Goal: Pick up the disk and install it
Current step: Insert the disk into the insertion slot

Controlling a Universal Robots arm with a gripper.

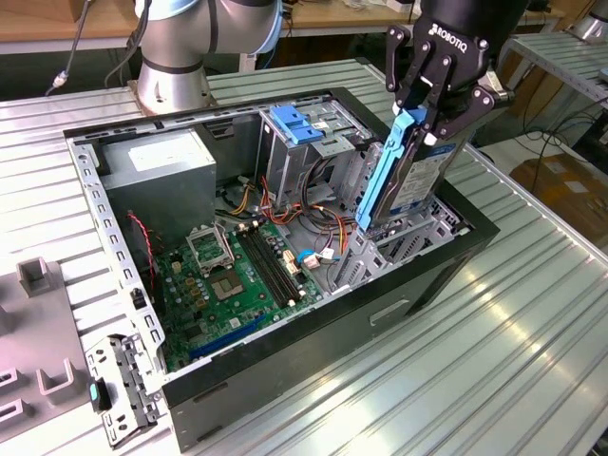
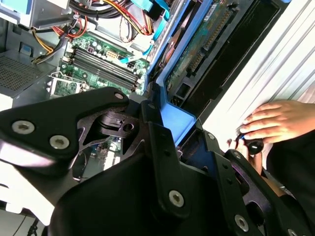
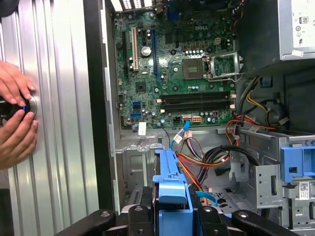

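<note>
You have a ribbed metal table (image 1: 513,361) carrying an open computer case (image 1: 313,347) that lies on its side. A grey power-supply box (image 1: 157,166) sits at the end toward the exterior view's left, and the green motherboard (image 1: 228,285) lies across the floor. A metal drive cage with a blue handle (image 1: 299,123) stands past the board. Just beside the cage, at the end toward the exterior view's right, the disk (image 1: 423,180) is held upright on edge. Its lower end is down at the mouth of the bay there, though you cannot tell whether it has entered the guides. The gripper (image 1: 439,119) is clamped on the disk's upper end, with its fingers bearing on the disk's two broad faces. I judge that the right hold. The drive should be dense and rigid, so it will not flex in the grip, but it is sensitive to shock. The second wrist view shows a bare circuit board (image 2: 197,54) on its underside. The plastic rails may give a little under side load. A person's hand (image 3: 15,113) rests on a small dark control on the table beside the case.
</note>
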